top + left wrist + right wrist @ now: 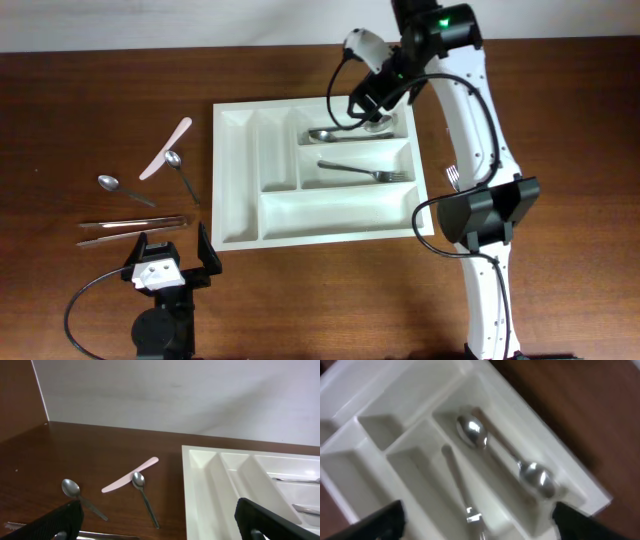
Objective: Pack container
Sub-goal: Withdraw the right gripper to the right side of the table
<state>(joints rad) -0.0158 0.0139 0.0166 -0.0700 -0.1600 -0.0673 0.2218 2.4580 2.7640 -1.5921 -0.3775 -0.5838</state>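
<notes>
From above, the white tray (240,180) lies in the middle of the brown counter (100,80), with its long side running from 9 to 3 o'clock. The right tool (372,108) hangs over the compartment at 1 o'clock of the tray and covers a part of it.

The right wrist view shows what is under it - a first spoon (472,430) and a second spoon (537,480), lying head to tail in one compartment. A fork (462,490) lies in the compartment beside them. The dark fingers (375,522) of this tool (477,510) stand at the two lower corners, wide apart, with nothing between them.

The overhead view shows the left tool (172,245), at 7 o'clock of the tray and low over the counter. It is also wide apart and holds nothing.

The left wrist view looks toward 12 o'clock. It shows a pink knife (130,476), a loose spoon (145,497) touching it, and an outer spoon (80,495) apart at 9 o'clock. The corner of the tray (200,480) is at 3 o'clock.
</notes>
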